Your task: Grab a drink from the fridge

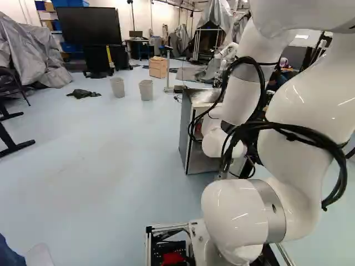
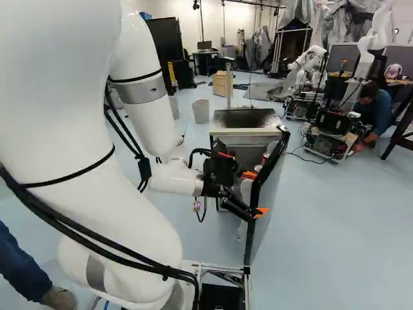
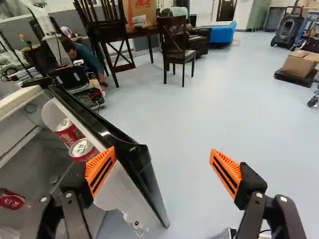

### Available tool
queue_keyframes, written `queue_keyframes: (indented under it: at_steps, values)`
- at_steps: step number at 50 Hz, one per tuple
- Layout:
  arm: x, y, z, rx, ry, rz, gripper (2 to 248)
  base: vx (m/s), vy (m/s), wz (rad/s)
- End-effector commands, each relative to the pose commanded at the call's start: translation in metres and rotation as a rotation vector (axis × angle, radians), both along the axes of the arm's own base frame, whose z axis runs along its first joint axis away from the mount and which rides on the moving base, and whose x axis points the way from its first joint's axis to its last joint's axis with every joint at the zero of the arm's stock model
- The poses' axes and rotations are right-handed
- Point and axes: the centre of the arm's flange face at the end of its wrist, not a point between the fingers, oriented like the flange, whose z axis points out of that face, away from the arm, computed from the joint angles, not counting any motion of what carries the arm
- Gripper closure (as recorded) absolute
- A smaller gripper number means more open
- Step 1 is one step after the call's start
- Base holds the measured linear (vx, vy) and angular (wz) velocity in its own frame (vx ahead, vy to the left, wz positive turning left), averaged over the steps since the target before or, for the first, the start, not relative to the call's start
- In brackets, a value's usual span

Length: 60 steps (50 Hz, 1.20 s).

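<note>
In the right base view my gripper (image 2: 253,192) is at the free edge of the fridge's open door (image 2: 268,177); the fridge (image 2: 244,132) stands ahead of the arm. The wrist view shows the gripper (image 3: 163,170) open, the door (image 3: 130,157) reaching between its fingers. One finger pad (image 3: 101,170) overlaps the door's inner shelf side, the other pad (image 3: 226,172) is out beyond the door. Two red cans (image 3: 68,132) (image 3: 83,150) stand in the door shelf close to the inner finger. Another red can (image 3: 11,200) lies inside the fridge.
A wooden chair (image 3: 176,46) and a cardboard box (image 3: 300,63) are farther off on the floor. Two waste bins (image 1: 146,90) (image 1: 117,87) stand beyond the fridge in the left base view. Another robot (image 2: 311,62) is behind it in the right base view.
</note>
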Motion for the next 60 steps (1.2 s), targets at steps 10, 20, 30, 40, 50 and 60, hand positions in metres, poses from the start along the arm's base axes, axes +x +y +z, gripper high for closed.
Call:
queue_keyframes:
  at_steps: [10,20,30,40,50,60]
  values:
    - [0.001,-0.017,0.0,-0.001,-0.004,-0.066,3,0.0,0.0,0.0]
    - [0.002,-0.035,0.0,-0.002,-0.008,-0.131,3,0.0,0.0,0.0]
    - [0.004,-0.054,0.0,-0.003,-0.014,-0.196,3,0.0,0.0,0.0]
    - [0.009,-0.075,0.0,-0.006,-0.023,-0.258,3,0.0,0.0,0.0]
    - [0.013,-0.097,0.0,-0.01,-0.033,-0.317,3,0.0,0.0,0.0]
    - [0.017,-0.119,0.0,-0.014,-0.044,-0.372,3,0.0,0.0,0.0]
